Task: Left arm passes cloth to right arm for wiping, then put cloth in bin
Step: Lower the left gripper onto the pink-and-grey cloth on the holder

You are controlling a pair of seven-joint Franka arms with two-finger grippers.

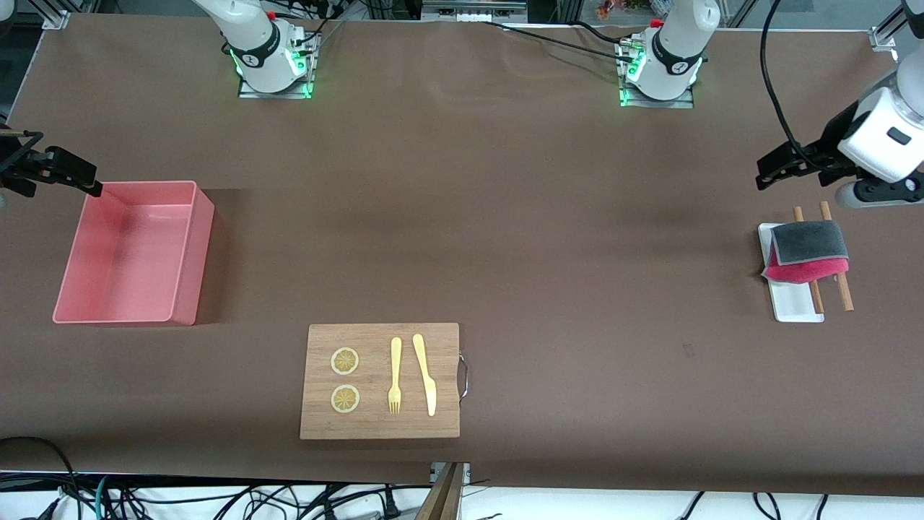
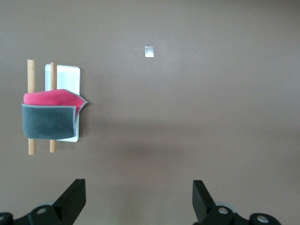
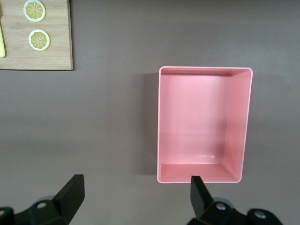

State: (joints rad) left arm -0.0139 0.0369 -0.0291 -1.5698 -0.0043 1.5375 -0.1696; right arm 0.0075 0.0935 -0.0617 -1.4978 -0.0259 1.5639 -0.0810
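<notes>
Lying near the table's front edge, one wooden board carries two lemon slices, one fork and one knife. One bin sits toward the right arm's end, one cloth on a white tray and two sticks toward the left arm's end, bare table between. Left gripper above the table beside the cloth and right gripper above the bin's corner both hang open, empty.

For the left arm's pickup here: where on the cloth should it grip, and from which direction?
Probably from straight above, pinching the folded cloth across its raised middle, where it bridges the two wooden sticks over the white tray. The sticks lift it off the tray, leaving room for the fingers underneath. The open left gripper hangs above the table beside it; the open right gripper waits by the bin.
</notes>
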